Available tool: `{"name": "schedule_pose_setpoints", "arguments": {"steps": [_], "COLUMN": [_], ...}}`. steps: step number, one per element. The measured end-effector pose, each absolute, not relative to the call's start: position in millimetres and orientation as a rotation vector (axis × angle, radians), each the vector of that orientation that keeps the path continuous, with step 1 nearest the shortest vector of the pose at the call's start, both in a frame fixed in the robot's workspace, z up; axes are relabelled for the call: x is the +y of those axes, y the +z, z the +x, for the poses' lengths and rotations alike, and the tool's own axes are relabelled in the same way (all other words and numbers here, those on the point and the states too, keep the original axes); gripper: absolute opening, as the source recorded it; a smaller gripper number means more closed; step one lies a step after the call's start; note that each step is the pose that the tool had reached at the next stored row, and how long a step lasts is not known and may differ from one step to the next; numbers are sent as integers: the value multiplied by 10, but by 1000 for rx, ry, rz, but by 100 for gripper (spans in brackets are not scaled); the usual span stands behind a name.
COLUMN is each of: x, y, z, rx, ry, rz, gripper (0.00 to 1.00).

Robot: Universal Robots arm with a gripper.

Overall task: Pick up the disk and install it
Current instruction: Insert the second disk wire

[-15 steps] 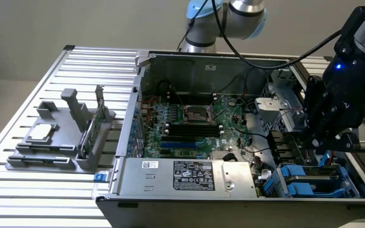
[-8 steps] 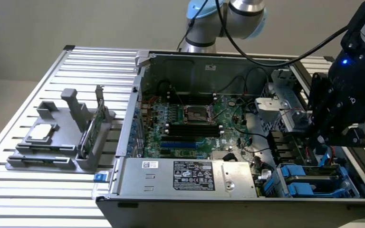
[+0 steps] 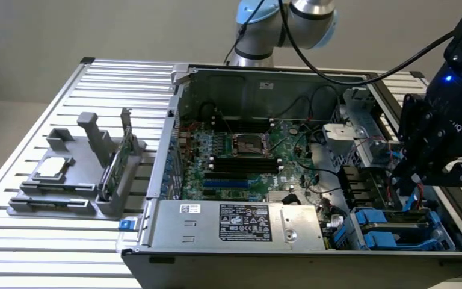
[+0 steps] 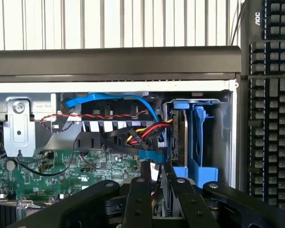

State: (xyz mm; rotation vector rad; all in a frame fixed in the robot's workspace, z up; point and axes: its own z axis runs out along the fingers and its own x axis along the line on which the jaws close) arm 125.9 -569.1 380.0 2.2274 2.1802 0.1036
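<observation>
Even, soft light covers the exterior view, with pale glare along the slatted table (image 3: 22, 241) at lower left. The open computer case (image 3: 295, 259) keeps its interior dim. At right the dark gripper (image 3: 423, 174) looms slightly blurred. The wrist view is bright along the top and shadowed at the bottom.

A lab or workshop here: an opened computer case (image 3: 295, 198) sits on a slatted metal counter (image 3: 70, 253), robot arm (image 3: 283, 24) mounted behind, keyboard (image 4: 270, 104) alongside.
</observation>
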Motion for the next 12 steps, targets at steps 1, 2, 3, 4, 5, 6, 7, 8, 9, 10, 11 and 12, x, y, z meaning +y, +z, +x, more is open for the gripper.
{"name": "schedule_pose_setpoints", "arguments": {"steps": [1,2,3,4,5,6,7,8,9,10,11,12], "x": [-5691,-5691,-5692,-5692,-5692,-5692,-5692,-5691,-5691,-5691,-5691,-5692], "y": [3799,3799,3799,3799,3799,3798,3797,3795,3793,3790,3787,3783], "z": [1266,1273,1278,1282,1285,1286,1286,1288,1289,1290,1291,1292], "rx": [2179,2178,2177,2177,2176,2176,2176,2176,2176,2176,2176,2175], "ry": [101,99,97,95,94,93,93,93,93,93,93,92], "rz": [2226,2225,2224,2223,2223,2222,2222,2222,2221,2220,2220,2219], "gripper": [25,25,25,25,25,25,25,25,25,25,25,25]}}
